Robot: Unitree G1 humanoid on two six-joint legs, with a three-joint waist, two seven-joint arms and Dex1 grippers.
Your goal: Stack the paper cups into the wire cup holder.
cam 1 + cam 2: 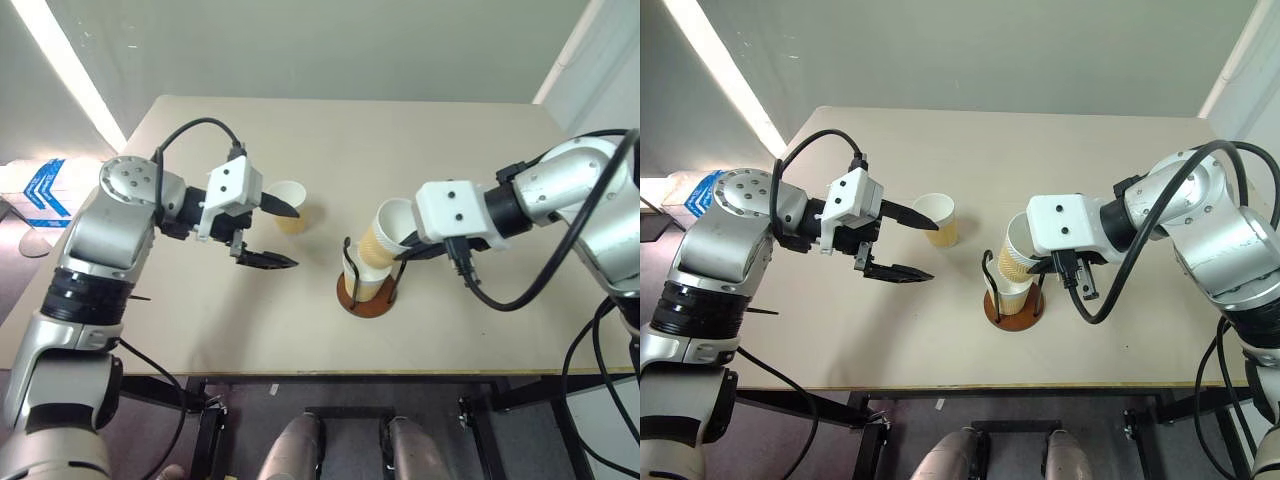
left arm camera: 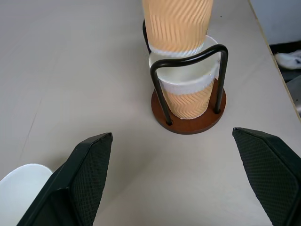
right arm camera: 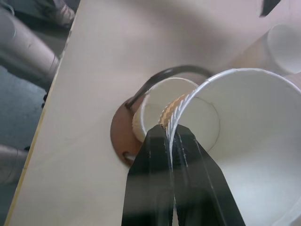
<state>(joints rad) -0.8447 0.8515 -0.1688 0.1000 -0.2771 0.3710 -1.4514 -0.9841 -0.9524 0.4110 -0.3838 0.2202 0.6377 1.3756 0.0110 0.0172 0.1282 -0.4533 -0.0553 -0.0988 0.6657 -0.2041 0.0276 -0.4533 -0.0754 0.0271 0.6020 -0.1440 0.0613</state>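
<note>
A beige tabletop (image 1: pixel 200 330) seen from above carries the wire cup holder (image 1: pixel 366 292), a reddish-brown disc with black wire loops, near the front edge. One paper cup (image 2: pixel 188 96) already stands inside it. The right claw (image 3: pixel 171 141) is pressed together on the rim of a second cup (image 1: pixel 388 238), one finger inside and one outside, holding it tilted with its bottom just over the seated cup's mouth. The right wrist view looks straight into this white interior and shows the pinch on the rim, which the head views leave hard to make out. The left claw (image 1: pixel 272 235) hangs spread wide and empty over the tabletop, beside a third cup (image 1: pixel 289 206) standing alone, well apart from the holder. In the left wrist view that cup is cut off at the corner, partly hidden behind a black finger (image 2: pixel 77 183), while the holder's loops show clearly.
</note>
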